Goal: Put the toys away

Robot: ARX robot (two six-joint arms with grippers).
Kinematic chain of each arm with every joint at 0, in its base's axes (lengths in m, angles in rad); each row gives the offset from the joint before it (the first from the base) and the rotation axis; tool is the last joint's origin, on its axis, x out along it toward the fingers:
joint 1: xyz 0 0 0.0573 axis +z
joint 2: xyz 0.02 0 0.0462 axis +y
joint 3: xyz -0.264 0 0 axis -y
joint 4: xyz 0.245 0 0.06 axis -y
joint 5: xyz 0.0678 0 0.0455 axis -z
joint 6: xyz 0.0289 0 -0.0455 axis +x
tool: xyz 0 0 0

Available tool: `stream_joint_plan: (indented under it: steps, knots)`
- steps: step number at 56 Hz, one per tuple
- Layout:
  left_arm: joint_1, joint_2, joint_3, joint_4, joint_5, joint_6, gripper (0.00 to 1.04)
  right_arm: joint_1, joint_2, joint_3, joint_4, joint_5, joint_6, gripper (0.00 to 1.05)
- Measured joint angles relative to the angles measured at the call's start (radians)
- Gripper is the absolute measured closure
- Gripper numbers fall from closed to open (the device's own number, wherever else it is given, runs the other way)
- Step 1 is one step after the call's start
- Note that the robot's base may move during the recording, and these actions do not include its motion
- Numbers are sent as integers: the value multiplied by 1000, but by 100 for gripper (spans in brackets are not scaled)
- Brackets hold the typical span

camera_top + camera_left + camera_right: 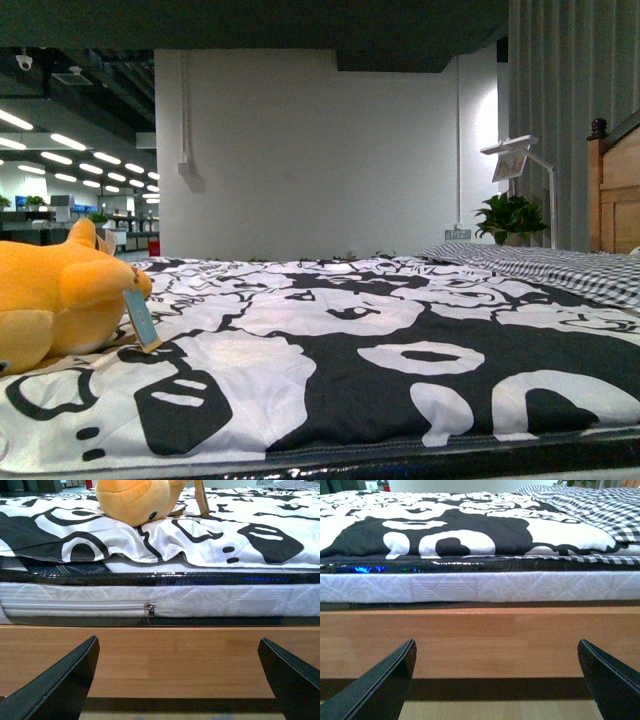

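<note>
An orange-yellow plush toy [55, 300] lies on the black-and-white patterned bedspread [340, 350] at the left, with a small tag [141, 322] hanging off it. The left wrist view shows the same toy [137, 500] near the bed's edge, above the mattress. My left gripper [177, 680] hangs open low in front of the wooden bed frame [170, 655], well below the toy, nothing between its fingers. My right gripper [495, 680] is also open, empty, facing the wooden bed frame [490, 635] further right. Neither gripper shows in the front view.
A white zipped mattress [150, 602] sits between frame and bedspread. A checked cloth [570, 268] lies at the far right by the wooden headboard [615, 195]. A potted plant [510, 218] and a desk lamp [515, 160] stand behind. Pale floor [485, 710] lies below the frame.
</note>
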Motion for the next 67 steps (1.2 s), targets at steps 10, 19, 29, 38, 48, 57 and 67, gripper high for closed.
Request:
stream_joint_plan:
  steps: [10, 19, 29, 38, 48, 57, 67]
  knots:
    - [0, 0, 0, 0, 1, 0, 6, 0, 0, 0, 0, 2, 0, 6]
    - [0, 0, 0, 0, 0, 0, 6, 0, 0, 0, 0, 2, 0, 6]
    - [0, 0, 0, 0, 0, 0, 6, 0, 0, 0, 0, 2, 0, 6]
    - [0, 0, 0, 0, 0, 0, 6, 0, 0, 0, 0, 2, 0, 6]
    - [0, 0, 0, 0, 0, 0, 6, 0, 0, 0, 0, 2, 0, 6]
    - [0, 0, 0, 0, 4, 0, 6, 0, 0, 0, 0, 8, 0, 6]
    - [0, 0, 0, 0, 3, 1, 6, 0, 0, 0, 0, 7, 0, 6]
